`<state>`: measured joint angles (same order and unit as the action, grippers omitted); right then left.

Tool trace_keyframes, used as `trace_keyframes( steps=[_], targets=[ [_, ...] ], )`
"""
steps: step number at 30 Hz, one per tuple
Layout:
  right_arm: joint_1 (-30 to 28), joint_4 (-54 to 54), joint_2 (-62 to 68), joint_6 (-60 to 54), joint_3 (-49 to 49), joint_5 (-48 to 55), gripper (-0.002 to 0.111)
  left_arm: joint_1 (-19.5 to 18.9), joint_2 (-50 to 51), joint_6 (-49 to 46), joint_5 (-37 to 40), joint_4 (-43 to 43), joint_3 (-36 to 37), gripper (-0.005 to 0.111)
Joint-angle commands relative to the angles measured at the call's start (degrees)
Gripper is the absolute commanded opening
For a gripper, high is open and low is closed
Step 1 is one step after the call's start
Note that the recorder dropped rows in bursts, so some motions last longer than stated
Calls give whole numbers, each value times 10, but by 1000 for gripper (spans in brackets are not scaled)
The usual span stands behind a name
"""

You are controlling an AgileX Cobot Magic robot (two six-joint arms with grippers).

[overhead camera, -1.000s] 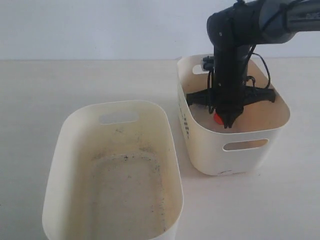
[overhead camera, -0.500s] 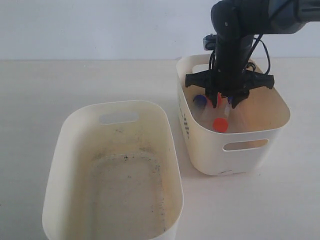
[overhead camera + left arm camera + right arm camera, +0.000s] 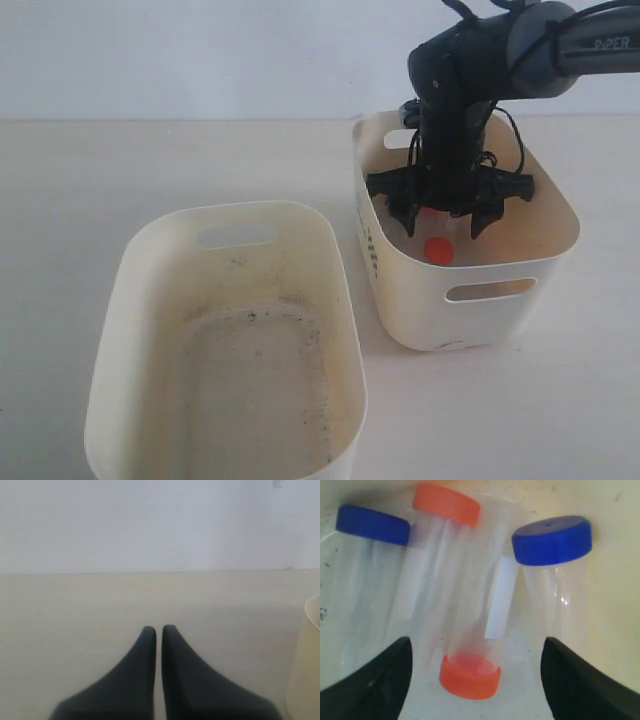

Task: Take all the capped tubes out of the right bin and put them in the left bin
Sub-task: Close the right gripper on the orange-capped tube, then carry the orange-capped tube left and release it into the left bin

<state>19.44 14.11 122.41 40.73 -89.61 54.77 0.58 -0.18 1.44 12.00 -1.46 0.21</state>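
Four capped tubes (image 3: 470,605), two orange-capped and two blue-capped, lie close together on the floor of the right bin (image 3: 470,300), the right gripper (image 3: 440,228) hanging over them with jaws spread wide, gripping nothing; left bin (image 3: 130,300) stands just beside on the counter (image 3: 150,160); left gripper (image 3: 159,630) has jaws closed together.

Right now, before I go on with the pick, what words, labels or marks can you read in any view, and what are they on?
"PIPER": white letters on the right arm, exterior view.
Black print on the right bin, outer side: too small and blurred to read.
White strip on an orange-capped tube: no writing shows.
Left wrist view: no text.
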Motion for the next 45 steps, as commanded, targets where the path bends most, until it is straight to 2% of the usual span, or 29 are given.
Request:
trace_keyframes(
  steps=[1,3,9,12,15,22,29,31,33,36,45],
  targets=[
    [-2,0,27,0,3,8,69,0,2,5,-4,4,-2,4],
    [-2,-4,33,0,3,8,66,0,2,5,-4,4,-2,4],
    [-2,-9,37,-2,3,20,35,0,2,5,-4,4,-2,4],
    [-2,-8,37,-2,3,27,29,0,2,5,-4,4,-2,4],
    [-2,-5,37,-4,3,41,32,0,2,5,-4,4,-2,4],
    [-2,1,39,-8,3,49,50,0,2,5,-4,4,-2,4],
    [-2,12,50,-8,3,33,50,0,2,5,-4,4,-2,4],
    [-2,16,51,-8,3,33,44,0,2,5,-4,4,-2,4],
    [-2,20,52,-8,3,33,29,0,2,5,-4,4,-2,4],
    [-2,30,52,-8,3,35,-1,0,2,5,-4,4,-2,4],
    [-2,32,-7,-8,3,37,0,0,2,5,-4,4,-2,4]
  ],
)
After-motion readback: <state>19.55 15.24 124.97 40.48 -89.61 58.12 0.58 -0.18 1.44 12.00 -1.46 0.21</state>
